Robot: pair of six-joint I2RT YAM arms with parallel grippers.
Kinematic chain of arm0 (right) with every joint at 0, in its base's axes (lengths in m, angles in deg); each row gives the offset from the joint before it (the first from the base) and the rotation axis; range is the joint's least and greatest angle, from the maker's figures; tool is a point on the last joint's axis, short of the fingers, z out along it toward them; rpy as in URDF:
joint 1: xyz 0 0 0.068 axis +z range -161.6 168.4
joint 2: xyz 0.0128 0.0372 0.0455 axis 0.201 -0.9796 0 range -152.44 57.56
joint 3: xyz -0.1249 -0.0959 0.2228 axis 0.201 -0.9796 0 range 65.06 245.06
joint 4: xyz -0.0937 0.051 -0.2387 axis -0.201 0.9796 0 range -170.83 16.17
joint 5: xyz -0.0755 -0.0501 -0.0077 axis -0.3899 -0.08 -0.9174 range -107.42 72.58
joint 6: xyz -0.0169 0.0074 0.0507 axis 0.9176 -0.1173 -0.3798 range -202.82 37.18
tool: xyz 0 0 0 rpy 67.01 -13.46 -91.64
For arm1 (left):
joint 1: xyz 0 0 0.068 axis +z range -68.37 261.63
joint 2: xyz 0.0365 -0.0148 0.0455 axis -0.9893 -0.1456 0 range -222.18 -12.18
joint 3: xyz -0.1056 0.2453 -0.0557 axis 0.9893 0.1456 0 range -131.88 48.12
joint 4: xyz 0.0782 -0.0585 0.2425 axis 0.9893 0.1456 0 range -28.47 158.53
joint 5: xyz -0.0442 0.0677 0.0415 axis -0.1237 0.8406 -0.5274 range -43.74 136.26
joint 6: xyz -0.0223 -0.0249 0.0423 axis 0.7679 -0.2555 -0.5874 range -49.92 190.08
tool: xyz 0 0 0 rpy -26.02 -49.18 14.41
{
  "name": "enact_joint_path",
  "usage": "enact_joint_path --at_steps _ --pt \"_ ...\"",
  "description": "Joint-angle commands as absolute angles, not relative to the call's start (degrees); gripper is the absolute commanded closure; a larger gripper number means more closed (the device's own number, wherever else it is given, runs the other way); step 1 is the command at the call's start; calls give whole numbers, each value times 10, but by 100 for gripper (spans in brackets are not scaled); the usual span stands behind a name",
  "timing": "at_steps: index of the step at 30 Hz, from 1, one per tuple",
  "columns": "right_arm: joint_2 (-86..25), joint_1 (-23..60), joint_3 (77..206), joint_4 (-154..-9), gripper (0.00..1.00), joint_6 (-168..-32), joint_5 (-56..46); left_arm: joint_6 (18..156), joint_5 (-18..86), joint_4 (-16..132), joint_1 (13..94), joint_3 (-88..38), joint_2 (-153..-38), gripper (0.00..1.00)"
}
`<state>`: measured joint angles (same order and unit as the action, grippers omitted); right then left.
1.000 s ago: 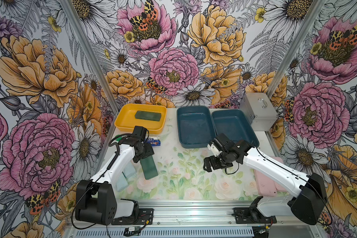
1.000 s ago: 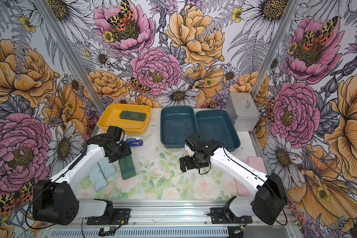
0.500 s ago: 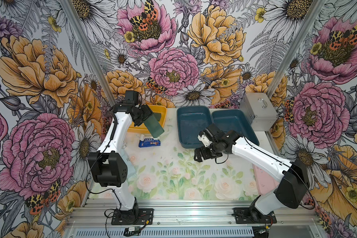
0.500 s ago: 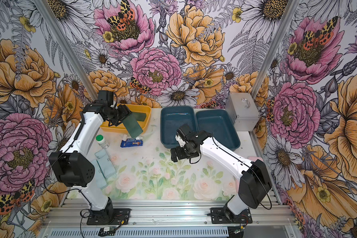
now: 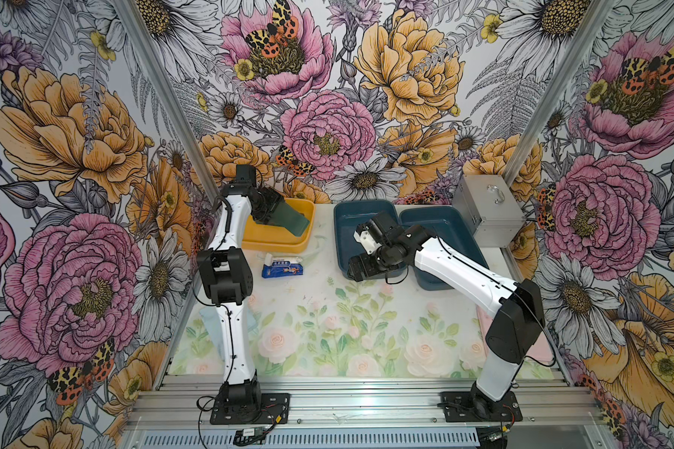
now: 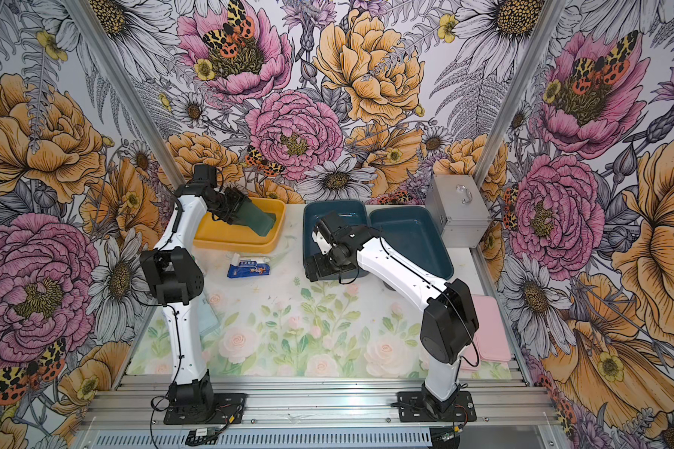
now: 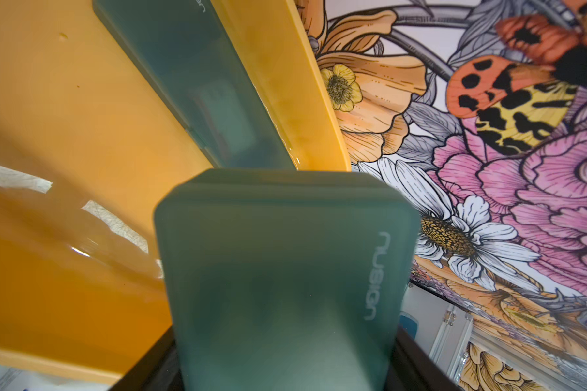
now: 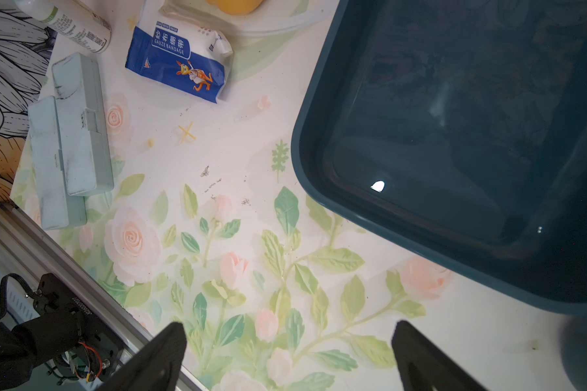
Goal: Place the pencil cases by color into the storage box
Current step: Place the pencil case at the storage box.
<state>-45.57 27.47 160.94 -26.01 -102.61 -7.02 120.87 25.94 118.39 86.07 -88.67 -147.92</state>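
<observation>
**Entry: dark green pencil case, held over the yellow tray**

**Item in hand.** A dark green pencil case (image 5: 293, 224) is clamped at one short end by the left end effector (image 5: 270, 212). It is held tilted, free end lowest, above the yellow tray (image 5: 273, 247). Whether the free end touches the tray floor cannot be told.

**Already stowed.** A second dark green case (image 7: 200, 84) is seen lying flat in the yellow tray, close along one long wall.

**Right end effector (image 8: 285, 359).** The jaws are spread wide, with nothing between them. It is held above the bench (image 8: 251, 152), just beside a corner of the left dark blue tray (image 5: 337, 233).

**Outstanding.**
- Two pale blue cases (image 8: 82, 125) are found near the left arm's base, one partly overlapping the other.
- The pink cases (image 6: 491, 330) are found at the bench's right edge. They are partly hidden by the right arm, and two are probably there.
- The left dark blue tray and the right dark blue tray (image 5: 454, 229) are seen to hold nothing.

**Not of the task.** A gauze bandage packet (image 5: 283, 268), a small bottle (image 8: 72, 23) and a metal box (image 5: 487, 214) are noted.

**Handling note.** The step in hand is judged to be the setting down of the green case beside its mate.
- The free end is best lowered onto the bare tray floor, clear of the stowed case and of the rim.
- The held end should then be brought down until the case lies flat.
- Only then should the jaws be parted. If the smooth case is released from height, it may slide or come to rest propped on the rim.
</observation>
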Motion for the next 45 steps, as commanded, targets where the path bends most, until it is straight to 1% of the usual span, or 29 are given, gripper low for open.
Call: enact_joint_path --at_steps 1,5,12,18,36,40,45 --pt "-471 271 1638 -263 2 -1012 -84 1260 234 1180 877 -932 -1511 33" --pt "-486 264 1647 -263 2 -1021 -79 1297 248 1181 890 -963 -1546 32" --pt "-500 258 1651 -263 2 -1033 -85 1329 263 1186 904 -976 -1580 32" --pt "-504 257 1653 -264 2 -1049 -98 1355 281 1204 906 -1012 -1617 32" --pt "-496 255 1632 -263 1 -1082 -116 1364 310 1265 907 -1040 -1669 28" --pt "-488 255 1626 -263 1 -1091 -121 1372 310 1271 908 -1048 -1679 23" --pt "-478 255 1611 -263 1 -1103 -125 1371 301 1272 909 -1061 -1693 13"
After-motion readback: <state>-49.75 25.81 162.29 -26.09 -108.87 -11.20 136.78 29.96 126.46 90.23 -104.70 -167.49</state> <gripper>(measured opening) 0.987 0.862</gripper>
